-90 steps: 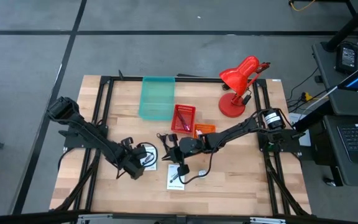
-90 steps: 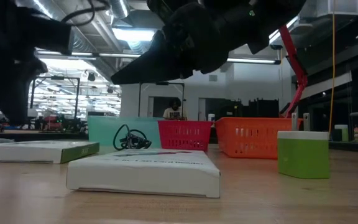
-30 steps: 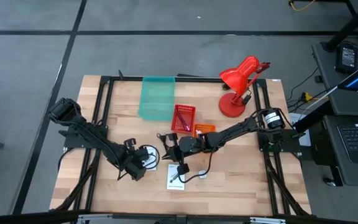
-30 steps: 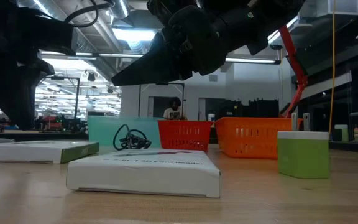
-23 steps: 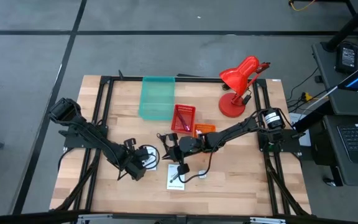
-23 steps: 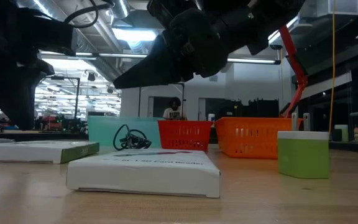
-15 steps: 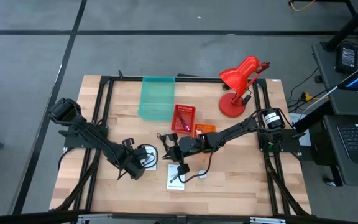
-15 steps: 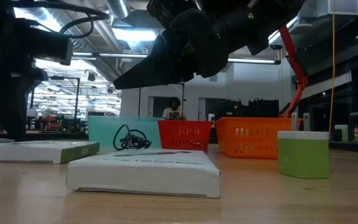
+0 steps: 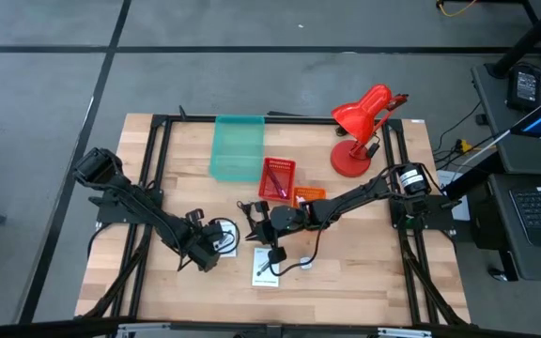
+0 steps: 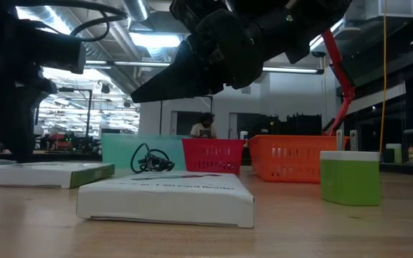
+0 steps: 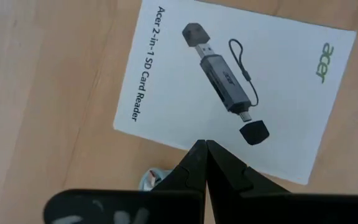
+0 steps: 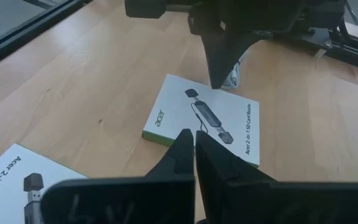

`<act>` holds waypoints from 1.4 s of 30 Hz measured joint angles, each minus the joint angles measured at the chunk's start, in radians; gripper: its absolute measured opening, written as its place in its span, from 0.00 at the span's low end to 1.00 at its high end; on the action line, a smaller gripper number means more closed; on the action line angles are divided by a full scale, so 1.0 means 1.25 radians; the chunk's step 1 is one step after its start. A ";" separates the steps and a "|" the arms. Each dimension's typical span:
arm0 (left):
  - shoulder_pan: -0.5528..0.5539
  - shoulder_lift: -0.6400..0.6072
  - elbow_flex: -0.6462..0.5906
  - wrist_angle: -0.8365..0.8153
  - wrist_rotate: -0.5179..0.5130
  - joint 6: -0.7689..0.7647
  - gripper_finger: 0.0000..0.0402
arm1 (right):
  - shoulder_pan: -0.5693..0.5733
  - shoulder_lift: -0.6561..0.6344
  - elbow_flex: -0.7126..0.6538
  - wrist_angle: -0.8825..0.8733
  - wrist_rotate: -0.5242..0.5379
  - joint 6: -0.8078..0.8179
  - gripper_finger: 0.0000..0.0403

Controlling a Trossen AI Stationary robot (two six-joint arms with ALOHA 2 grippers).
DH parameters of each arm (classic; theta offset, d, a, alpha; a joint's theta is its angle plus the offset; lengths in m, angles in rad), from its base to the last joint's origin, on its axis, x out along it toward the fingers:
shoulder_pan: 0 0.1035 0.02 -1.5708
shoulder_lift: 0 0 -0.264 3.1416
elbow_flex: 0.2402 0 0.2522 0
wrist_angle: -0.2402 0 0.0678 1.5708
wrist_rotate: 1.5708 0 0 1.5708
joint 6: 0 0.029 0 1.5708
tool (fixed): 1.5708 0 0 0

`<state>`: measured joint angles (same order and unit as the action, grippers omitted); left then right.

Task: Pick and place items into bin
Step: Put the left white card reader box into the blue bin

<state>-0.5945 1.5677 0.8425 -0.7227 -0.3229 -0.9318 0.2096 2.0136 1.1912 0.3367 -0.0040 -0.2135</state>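
Note:
Two white card-reader boxes lie flat on the wooden table: one (image 9: 224,238) (image 11: 235,93) (image 12: 204,121) toward the left, one (image 9: 266,267) (image 10: 167,197) nearer the front. My left gripper (image 9: 208,248) (image 11: 205,144) is shut and points steeply down, its tips close over the left box's edge; whether they touch it does not show. My right gripper (image 9: 255,218) (image 12: 195,133) (image 10: 136,96) is shut and hangs clear above the table, aimed at that same box. A black cable (image 10: 151,159) lies coiled farther back.
A teal bin (image 9: 237,146), a red basket (image 9: 278,178) and an orange basket (image 9: 309,195) stand toward the far side, with a red desk lamp (image 9: 360,127) at the far right. A green block (image 10: 348,178) sits on the table. A person shows far off in the room.

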 joint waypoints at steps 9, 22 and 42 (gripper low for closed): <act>0.000 0.000 -0.001 -0.001 -0.008 0.000 0.00 | 0.000 0.000 0.000 0.001 0.000 -0.001 0.00; 0.002 0.017 -0.002 -0.002 0.000 0.008 0.00 | 0.000 0.000 0.000 0.004 0.000 -0.001 0.00; 0.002 0.042 0.001 -0.003 0.000 0.002 0.00 | 0.000 0.000 0.000 0.002 0.001 0.000 0.00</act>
<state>-0.5926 1.6196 0.8440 -0.7261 -0.3231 -0.9298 0.2100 2.0136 1.1912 0.3389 -0.0032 -0.2134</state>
